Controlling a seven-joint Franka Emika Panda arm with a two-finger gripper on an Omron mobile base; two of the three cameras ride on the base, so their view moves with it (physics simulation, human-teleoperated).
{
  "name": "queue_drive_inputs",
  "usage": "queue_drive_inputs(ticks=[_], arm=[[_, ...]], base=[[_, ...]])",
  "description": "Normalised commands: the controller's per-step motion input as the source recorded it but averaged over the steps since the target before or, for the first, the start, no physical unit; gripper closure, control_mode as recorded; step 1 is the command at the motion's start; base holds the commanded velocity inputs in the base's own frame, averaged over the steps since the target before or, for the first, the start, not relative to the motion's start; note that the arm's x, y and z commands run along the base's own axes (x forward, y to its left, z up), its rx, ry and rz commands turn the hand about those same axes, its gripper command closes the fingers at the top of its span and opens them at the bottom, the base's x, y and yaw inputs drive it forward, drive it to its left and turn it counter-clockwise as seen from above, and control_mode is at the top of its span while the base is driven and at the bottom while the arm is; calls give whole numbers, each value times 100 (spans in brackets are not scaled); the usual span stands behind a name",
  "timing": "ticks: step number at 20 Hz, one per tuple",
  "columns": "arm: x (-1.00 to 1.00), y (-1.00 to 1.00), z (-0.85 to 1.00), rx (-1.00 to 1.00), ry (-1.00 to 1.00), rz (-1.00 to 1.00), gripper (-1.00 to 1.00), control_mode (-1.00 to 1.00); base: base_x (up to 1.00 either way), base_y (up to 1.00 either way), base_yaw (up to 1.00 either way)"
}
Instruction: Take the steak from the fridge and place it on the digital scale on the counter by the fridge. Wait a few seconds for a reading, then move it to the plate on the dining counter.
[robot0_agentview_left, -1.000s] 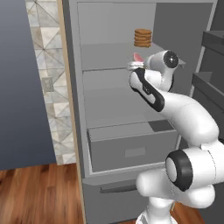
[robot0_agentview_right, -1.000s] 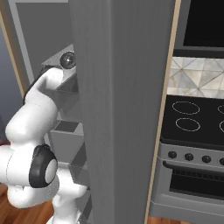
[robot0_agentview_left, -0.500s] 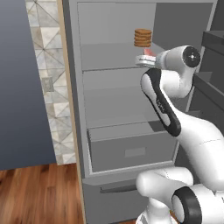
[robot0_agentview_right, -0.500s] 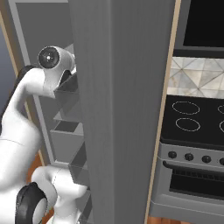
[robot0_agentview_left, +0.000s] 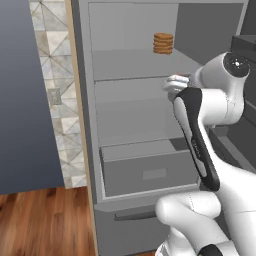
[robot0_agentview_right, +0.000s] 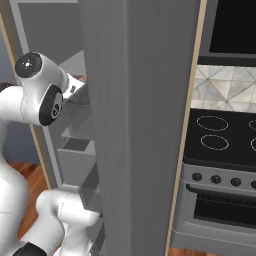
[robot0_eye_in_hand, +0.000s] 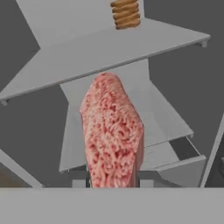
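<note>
Gripper clamped on the steak, held in front of the open fridge.
Seen from the hand, the pinkish slab stands on edge between the two fingertips, clear of the grey shelves behind it; a stack of brown discs sits on the upper shelf, and a wide drawer lies below. A patterned tile wall and wood floor flank the fridge on one side, a black stove with an oven on the other.
</note>
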Motion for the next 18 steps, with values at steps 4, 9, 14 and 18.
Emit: queue_drive_inputs(ticks=[4,9,14,18], arm=[[-62,0,-52,2,23,0,100,-100],[-12,0,-48,3,29,0,100,-100],[-19,7,-39,0,18,0,100,-100],[0,0,0,0,0,0,100,100]], base=[[0,0,0],[0,0,0],[0,0,0],[-90,36,-1]])
